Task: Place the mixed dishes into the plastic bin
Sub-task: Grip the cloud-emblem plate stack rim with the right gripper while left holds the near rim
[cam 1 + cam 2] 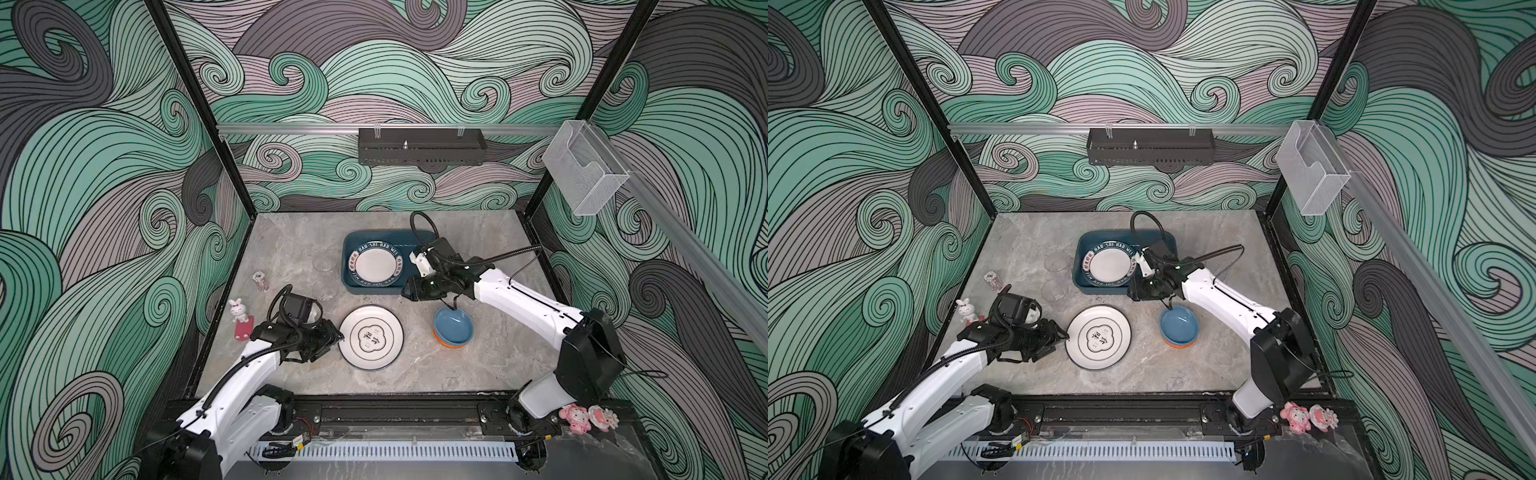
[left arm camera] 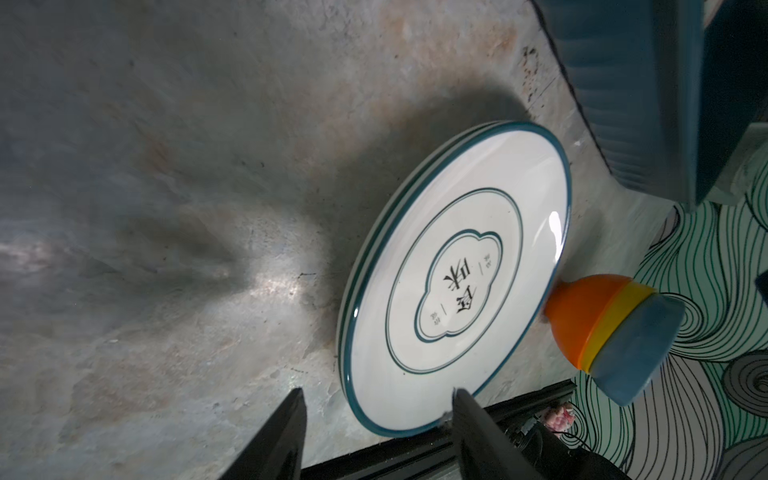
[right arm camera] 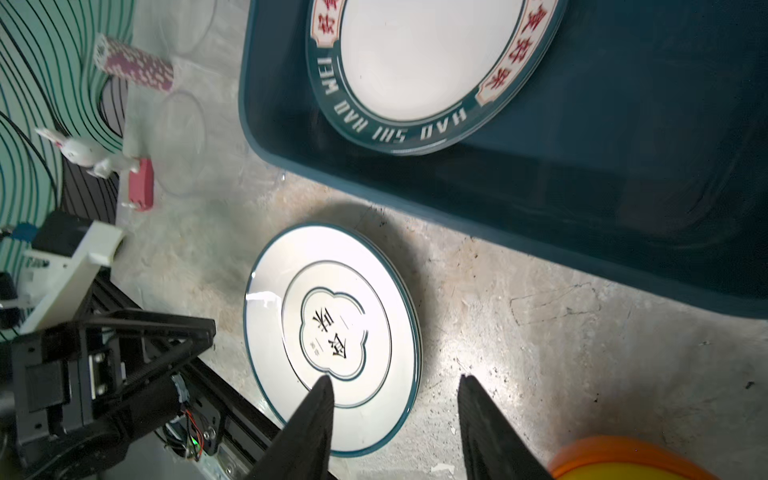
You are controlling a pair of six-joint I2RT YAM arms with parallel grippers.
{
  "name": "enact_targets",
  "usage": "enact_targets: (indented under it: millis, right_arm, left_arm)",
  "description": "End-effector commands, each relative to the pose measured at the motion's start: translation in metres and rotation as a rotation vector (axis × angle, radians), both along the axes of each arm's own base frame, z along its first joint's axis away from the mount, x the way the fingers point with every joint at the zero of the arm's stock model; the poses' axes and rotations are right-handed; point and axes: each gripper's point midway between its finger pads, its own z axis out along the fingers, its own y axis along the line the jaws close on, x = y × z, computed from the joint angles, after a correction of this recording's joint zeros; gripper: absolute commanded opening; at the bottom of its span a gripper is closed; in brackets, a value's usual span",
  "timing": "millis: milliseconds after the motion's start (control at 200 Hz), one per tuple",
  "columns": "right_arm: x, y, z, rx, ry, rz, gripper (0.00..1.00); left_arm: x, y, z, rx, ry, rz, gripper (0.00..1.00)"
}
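Note:
The dark teal plastic bin [image 1: 353,241] [image 1: 1088,243] [image 3: 582,208] holds one plate [image 1: 376,264] [image 1: 1109,264] [image 3: 428,58] with red characters on its rim. A second white plate [image 1: 371,337] [image 1: 1099,337] [image 2: 457,270] [image 3: 332,332] lies on the table in front of the bin. My left gripper [image 1: 338,336] [image 2: 376,392] is open at this plate's left edge, with its fingers still above the rim. My right gripper [image 1: 405,291] [image 3: 395,378] hangs open and empty at the bin's near edge. Stacked blue, yellow and orange bowls [image 1: 453,328] [image 2: 615,332] sit to the right. Two clear tumblers [image 1: 324,262] [image 1: 326,291] stand left of the bin.
A white rabbit figurine [image 1: 237,309] [image 3: 83,151] on a pink base and a stack of chips [image 1: 261,280] [image 3: 137,68] stand at the table's left edge. A black perforated tray [image 1: 419,145] and a clear acrylic box [image 1: 582,170] hang on the walls.

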Motion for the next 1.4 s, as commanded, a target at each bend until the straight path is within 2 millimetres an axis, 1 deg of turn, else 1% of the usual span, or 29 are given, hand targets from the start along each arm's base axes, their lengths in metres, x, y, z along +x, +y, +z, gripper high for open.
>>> enact_targets:
  millis: [0, 235, 440, 710, 936, 1141, 1286, 1391]
  right_arm:
    - [-0.008, -0.005, -0.009, -0.052, -0.005, 0.023, 0.50]
    - [-0.017, 0.003, -0.030, -0.094, 0.026, 0.054, 0.50]
    - [-0.022, 0.011, -0.045, -0.120, 0.057, 0.075, 0.50]
    - [-0.028, 0.018, -0.064, -0.156, 0.093, 0.096, 0.49]
    - [-0.029, 0.022, -0.079, -0.197, 0.114, 0.098, 0.49]
    - [-0.034, 0.027, -0.089, -0.209, 0.139, 0.112, 0.47]
    - [-0.035, 0.030, -0.089, -0.206, 0.144, 0.119, 0.43]
    - [-0.036, 0.032, -0.090, -0.205, 0.146, 0.126, 0.43]
  left_arm:
    - [0.010, -0.008, 0.003, -0.029, -0.025, -0.038, 0.59]
    - [0.018, -0.013, -0.010, -0.034, -0.025, -0.058, 0.56]
    - [0.019, -0.019, -0.022, -0.042, 0.010, -0.081, 0.53]
    - [0.020, -0.024, -0.029, -0.048, 0.027, -0.104, 0.46]
    - [0.020, -0.025, -0.029, -0.048, 0.026, -0.111, 0.41]
    - [0.017, -0.024, -0.028, -0.047, 0.026, -0.111, 0.39]
    - [0.016, -0.024, -0.028, -0.045, 0.026, -0.111, 0.38]
    - [0.016, -0.024, -0.029, -0.045, 0.026, -0.111, 0.37]
